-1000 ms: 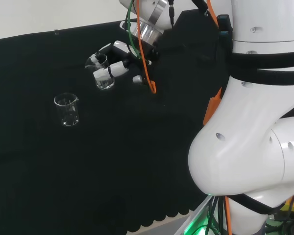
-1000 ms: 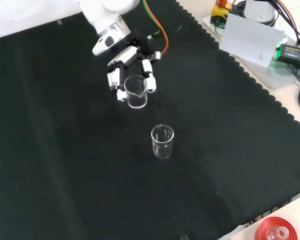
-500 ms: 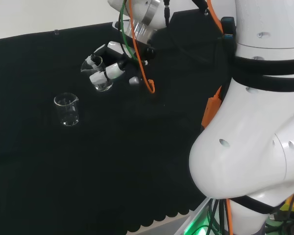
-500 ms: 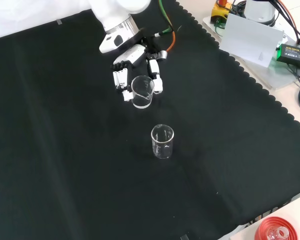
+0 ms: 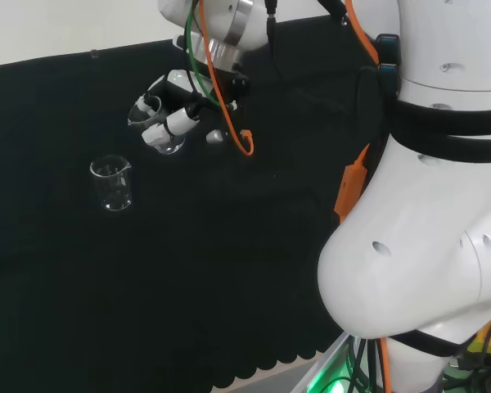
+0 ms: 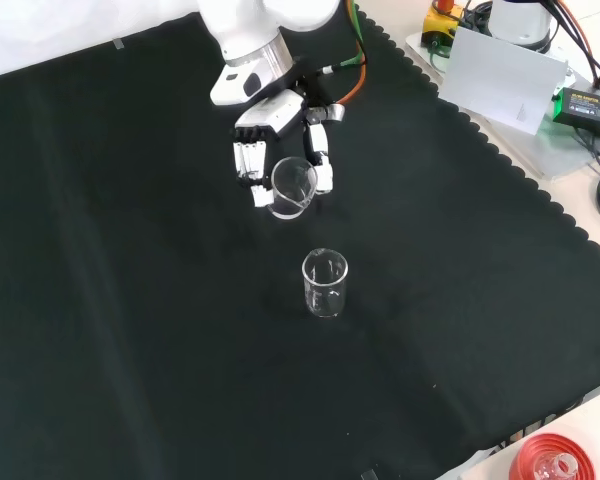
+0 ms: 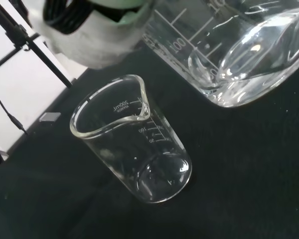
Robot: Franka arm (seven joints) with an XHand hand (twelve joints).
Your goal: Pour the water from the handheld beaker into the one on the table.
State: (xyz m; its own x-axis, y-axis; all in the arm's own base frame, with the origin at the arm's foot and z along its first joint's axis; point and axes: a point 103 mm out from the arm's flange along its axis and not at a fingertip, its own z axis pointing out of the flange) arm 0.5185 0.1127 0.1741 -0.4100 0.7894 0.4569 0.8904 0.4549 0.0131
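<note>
The hand (image 6: pixel 280 140), black and white with jointed fingers (image 5: pixel 173 123), has them curled round a clear glass beaker (image 6: pixel 291 187) and holds it in the air above the black cloth of the counter (image 6: pixel 130 300). This held beaker is a smooth cylinder with printed graduation marks on its wall. It is tilted: in the front view its open mouth faces up and toward the near side, and in the head view its long axis leans to the left, mouth end (image 5: pixel 144 109) leftmost. In the wrist view something clear, probably water, seems to pool against its lower wall (image 7: pixel 239 55), though glass and liquid are hard to tell apart.

The second beaker (image 6: pixel 325 284), also clear glass with a spout on its rolled rim (image 7: pixel 109 112), stands upright on the cloth, near the held one but apart from it: nearer in the front view, and to the left and lower in the head view (image 5: pixel 112 183).
</note>
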